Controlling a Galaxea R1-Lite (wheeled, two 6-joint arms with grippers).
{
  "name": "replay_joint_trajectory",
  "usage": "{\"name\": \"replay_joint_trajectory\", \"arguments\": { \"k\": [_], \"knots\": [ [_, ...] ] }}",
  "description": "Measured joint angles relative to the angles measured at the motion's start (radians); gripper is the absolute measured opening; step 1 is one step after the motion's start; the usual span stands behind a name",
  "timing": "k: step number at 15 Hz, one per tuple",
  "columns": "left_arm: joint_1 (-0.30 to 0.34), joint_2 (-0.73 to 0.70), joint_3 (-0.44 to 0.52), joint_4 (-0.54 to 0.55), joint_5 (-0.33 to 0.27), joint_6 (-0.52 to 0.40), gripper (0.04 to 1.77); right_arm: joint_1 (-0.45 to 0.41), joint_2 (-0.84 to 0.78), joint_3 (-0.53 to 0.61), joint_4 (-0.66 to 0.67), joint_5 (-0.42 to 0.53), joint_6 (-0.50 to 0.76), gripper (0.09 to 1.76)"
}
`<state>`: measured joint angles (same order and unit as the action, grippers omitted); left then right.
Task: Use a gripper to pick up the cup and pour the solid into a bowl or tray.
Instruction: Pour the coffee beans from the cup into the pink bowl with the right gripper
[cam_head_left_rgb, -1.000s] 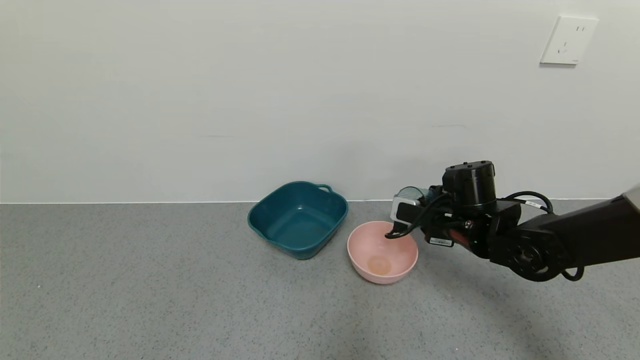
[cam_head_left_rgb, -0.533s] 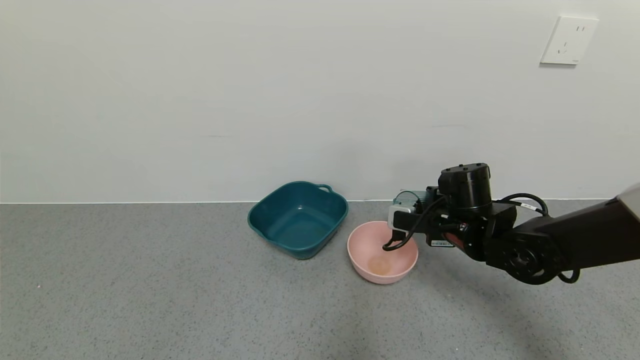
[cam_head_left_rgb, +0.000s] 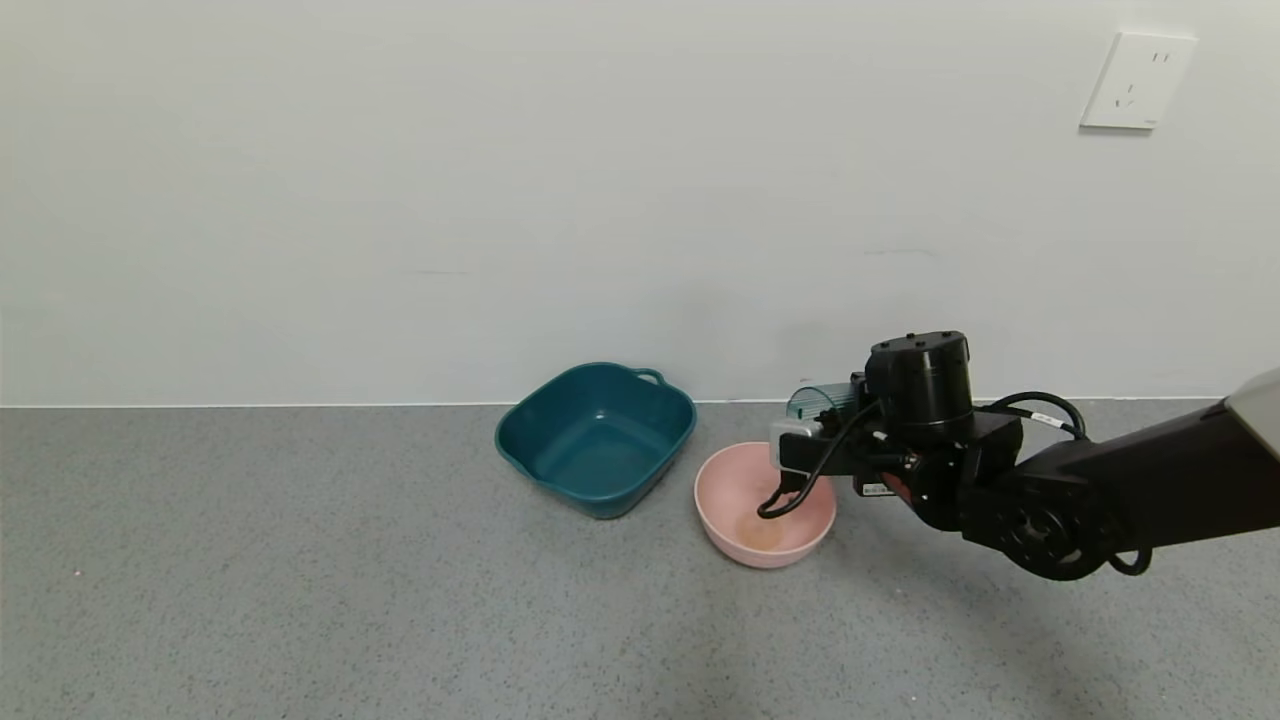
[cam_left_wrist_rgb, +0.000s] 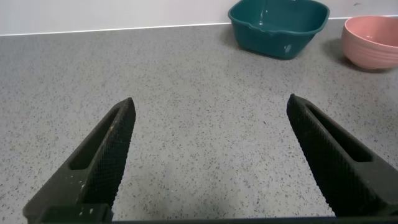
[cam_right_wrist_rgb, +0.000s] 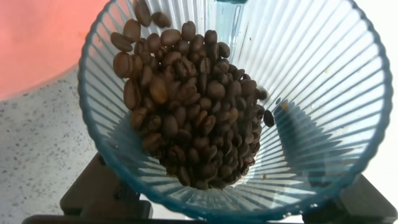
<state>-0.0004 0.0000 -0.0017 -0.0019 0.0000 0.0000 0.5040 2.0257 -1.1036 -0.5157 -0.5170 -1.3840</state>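
Note:
My right gripper is shut on the ribbed blue-grey cup and holds it tilted at the far right rim of the pale pink bowl. In the right wrist view the cup fills the frame, and the brown bean-like solid lies heaped against its lower wall, reaching toward the rim. The pink bowl shows behind the cup's rim. No beans show in the bowl in the head view. My left gripper is open over bare floor, far from both.
A dark teal tub with handles stands just left of the pink bowl, against the white wall; it also shows in the left wrist view, with the pink bowl beside it. A wall socket is at upper right.
My right arm has turned the cup a little, keeping it in about the same place by the pink bowl's rim. The bowls have not moved.

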Motion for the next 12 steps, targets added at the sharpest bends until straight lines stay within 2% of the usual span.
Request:
{"name": "replay_joint_trajectory", "arguments": {
  "k": [3,12],
  "knots": [
    [0.0,0.0,0.0,0.0,0.0,0.0,1.75,0.01,0.006,0.004,-0.045,-0.03,-0.051,1.34],
    [0.0,0.0,0.0,0.0,0.0,0.0,1.75,0.019,0.026,0.058,-0.208,-0.031,-0.206,1.34]
  ]
}}
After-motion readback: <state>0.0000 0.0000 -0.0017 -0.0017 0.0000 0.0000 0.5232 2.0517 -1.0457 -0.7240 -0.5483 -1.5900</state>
